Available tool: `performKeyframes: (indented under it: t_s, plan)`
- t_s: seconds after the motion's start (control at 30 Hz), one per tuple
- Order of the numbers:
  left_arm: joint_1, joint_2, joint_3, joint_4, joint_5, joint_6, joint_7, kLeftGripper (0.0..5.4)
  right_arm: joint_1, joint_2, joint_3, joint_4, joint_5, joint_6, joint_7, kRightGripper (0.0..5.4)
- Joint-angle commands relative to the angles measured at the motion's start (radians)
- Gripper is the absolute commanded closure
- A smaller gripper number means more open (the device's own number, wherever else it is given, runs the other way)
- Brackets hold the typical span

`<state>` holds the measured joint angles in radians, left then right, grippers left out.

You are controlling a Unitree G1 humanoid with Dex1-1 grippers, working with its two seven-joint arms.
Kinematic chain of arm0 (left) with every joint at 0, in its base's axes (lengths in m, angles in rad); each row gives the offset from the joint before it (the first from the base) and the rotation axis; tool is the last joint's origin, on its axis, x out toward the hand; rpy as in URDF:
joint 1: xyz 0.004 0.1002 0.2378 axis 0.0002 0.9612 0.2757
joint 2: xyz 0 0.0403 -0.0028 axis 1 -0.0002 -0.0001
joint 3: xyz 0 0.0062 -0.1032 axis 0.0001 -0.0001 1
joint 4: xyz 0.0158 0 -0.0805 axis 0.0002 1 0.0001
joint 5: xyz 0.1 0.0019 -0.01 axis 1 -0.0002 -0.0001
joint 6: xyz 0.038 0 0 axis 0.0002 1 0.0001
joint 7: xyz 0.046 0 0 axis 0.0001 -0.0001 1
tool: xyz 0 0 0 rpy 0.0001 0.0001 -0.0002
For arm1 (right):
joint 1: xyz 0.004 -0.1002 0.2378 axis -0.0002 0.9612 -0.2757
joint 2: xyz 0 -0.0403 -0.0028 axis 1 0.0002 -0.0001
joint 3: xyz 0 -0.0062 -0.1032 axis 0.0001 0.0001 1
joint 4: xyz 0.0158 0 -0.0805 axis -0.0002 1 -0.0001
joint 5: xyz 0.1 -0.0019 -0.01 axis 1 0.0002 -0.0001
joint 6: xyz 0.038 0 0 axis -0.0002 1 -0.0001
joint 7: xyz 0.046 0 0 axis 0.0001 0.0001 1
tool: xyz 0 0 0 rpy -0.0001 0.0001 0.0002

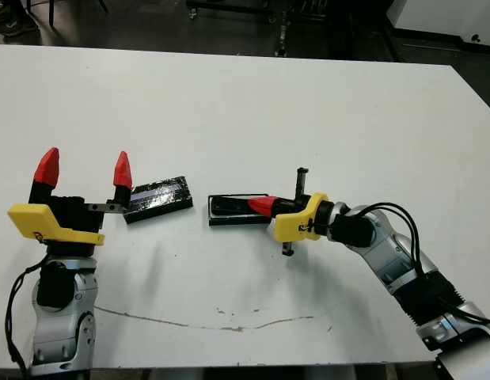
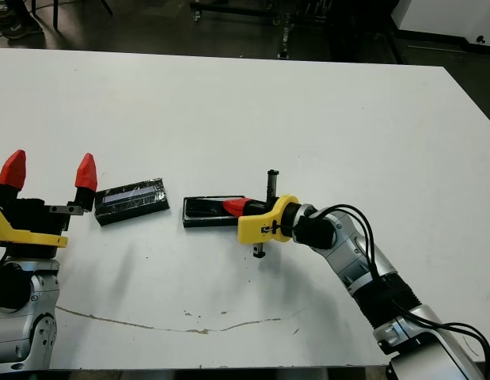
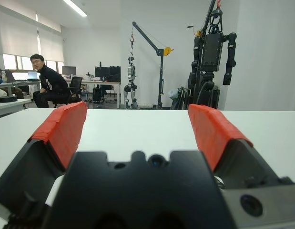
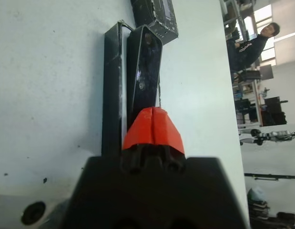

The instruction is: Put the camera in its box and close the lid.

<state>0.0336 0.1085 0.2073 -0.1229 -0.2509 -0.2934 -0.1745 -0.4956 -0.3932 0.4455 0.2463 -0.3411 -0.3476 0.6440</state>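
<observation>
Right pincer (image 1: 260, 207) tips together on camera (image 4: 143, 71) over box (image 4: 111, 90).

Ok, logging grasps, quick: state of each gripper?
Left gripper: open, holding nothing.
Right gripper: shut, holding nothing, pressing on the camera, at the box.

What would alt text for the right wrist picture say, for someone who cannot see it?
The right gripper, jaws shut on nothing, pushes the tilted black camera into the narrow black box on the white table. The lid lies beyond, and a seated person shows far off.
</observation>
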Motion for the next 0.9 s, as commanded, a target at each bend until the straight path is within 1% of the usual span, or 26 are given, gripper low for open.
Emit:
performKeyframes:
  t_s: [0.03,0.1,0.23,0.3,0.43,0.57,0.7,0.9]
  plan:
    - [0.006,-0.006,-0.004,0.004,0.001,0.002,0.001,0.00,-0.048,-0.014,-0.076,-0.046,0.079,0.062,0.034,5.39]
    - [0.006,-0.004,-0.005,0.008,0.006,-0.002,0.001,0.00,-0.077,-0.012,-0.111,-0.066,0.121,0.098,0.052,5.39]
    - [0.007,-0.005,-0.004,0.006,-0.009,0.004,-0.007,0.00,-0.125,-0.007,-0.170,-0.113,0.209,0.171,0.087,5.39]
    - [0.009,-0.004,-0.006,0.003,0.001,0.003,-0.002,0.00,-0.149,-0.005,-0.191,-0.126,0.247,0.204,0.101,5.39]
    - [0.009,-0.006,-0.007,0.006,0.010,-0.005,0.001,0.00,-0.198,0.007,-0.218,-0.117,0.290,0.247,0.101,5.39]
    - [0.009,-0.007,-0.007,0.006,0.012,-0.005,0.003,0.00,-0.251,0.031,-0.217,-0.062,0.302,0.260,0.098,5.39]
    - [0.007,-0.010,-0.003,0.010,-0.005,-0.009,-0.006,0.00,-0.296,0.047,-0.183,-0.003,0.277,0.269,0.120,5.39]
    - [0.008,-0.010,-0.002,0.013,-0.007,-0.024,-0.011,0.00,-0.366,0.064,-0.095,0.065,0.236,0.352,0.218,5.39]
